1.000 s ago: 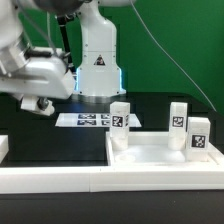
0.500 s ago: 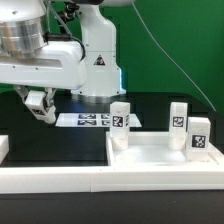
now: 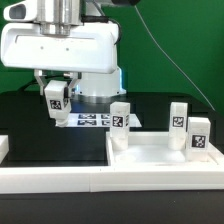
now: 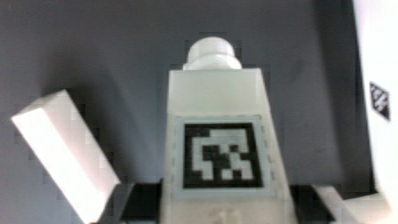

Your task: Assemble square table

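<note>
My gripper is shut on a white tagged leg and holds it in the air above the black table, at the exterior view's left of centre. In the wrist view the leg fills the middle, gripped low between the jaws, with its round peg pointing away. The white square table top lies at the lower right. Three tagged legs stand on it: one at its left corner and two at the right.
The marker board lies flat behind the held leg, before the arm's white base. A long white rail edges the front. A small white block sits at the far left. The wrist view shows a white oblong piece beside the leg.
The arm has swung toward the exterior view's right with the leg in the gripper. The leg's tag now faces the exterior camera. The table top and its three legs have not moved.
</note>
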Available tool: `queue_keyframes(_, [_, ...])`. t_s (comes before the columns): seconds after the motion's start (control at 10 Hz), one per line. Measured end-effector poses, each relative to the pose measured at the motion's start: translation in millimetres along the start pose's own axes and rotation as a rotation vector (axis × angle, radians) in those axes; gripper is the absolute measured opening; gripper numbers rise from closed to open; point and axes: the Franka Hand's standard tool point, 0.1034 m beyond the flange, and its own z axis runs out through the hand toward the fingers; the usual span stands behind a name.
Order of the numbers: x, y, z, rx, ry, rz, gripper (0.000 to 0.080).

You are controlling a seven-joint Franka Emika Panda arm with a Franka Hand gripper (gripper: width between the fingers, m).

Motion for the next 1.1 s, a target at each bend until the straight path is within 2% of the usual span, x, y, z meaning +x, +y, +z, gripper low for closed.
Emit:
queue_keyframes(0.2, [0.1, 5.2, 0.4, -0.032, 0.136, -0.012, 0.029])
queue_keyframes(0.3, [-2.4, 1.6, 2.0, -0.028, 0.116, -0.014, 0.029])
queue_keyframes(0.6, [15.6, -39.4, -7.8, -0.001, 0.138, -0.08, 0.029])
queue_keyframes(0.7, [20.9, -53.2, -11.3, 0.016, 0.106, -0.094, 0.029])
queue_keyframes(0.8, [24.3, -60.2, -14.3, 0.022, 0.097, -0.096, 0.029])
queue_keyframes(1.1, [22.0, -57.8, -12.1, 0.02, 0.095, -0.093, 0.029])
